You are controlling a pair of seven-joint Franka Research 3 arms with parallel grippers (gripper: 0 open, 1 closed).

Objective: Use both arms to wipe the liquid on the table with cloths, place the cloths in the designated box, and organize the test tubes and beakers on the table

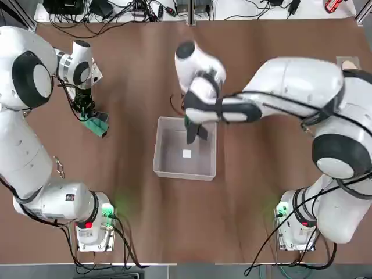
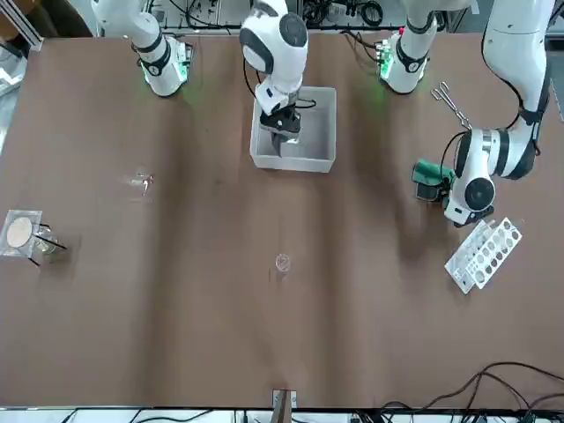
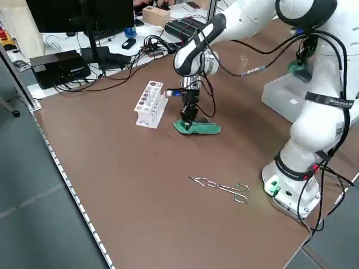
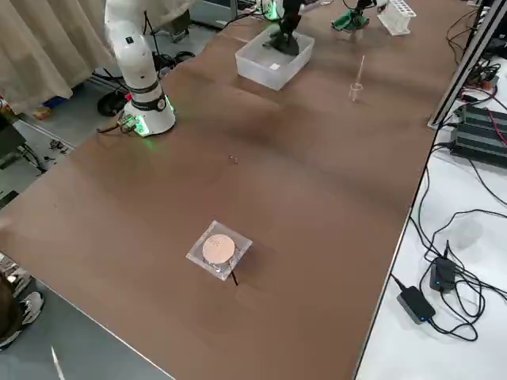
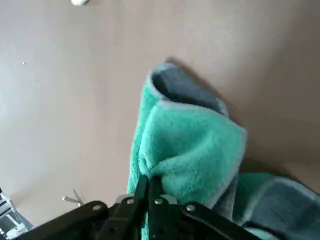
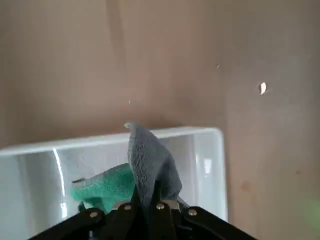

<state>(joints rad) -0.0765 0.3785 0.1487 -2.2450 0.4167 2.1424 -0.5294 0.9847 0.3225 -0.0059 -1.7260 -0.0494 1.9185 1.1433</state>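
Two cloths, each green on one face and grey on the other, are held: the left gripper (image 5: 149, 187) is closed on one cloth (image 5: 185, 145) at the table's left part, near one white rack (image 3: 150, 105). The right gripper (image 6: 147, 202) pinches the second cloth (image 6: 152, 165) shut over the one translucent box (image 1: 186, 165), whose floor shows one white square (image 1: 186, 153).

On my brown matte counter (image 4: 317, 229), a square wire gauze with a pale round disc (image 4: 219, 248) lies on a black-legged tripod.
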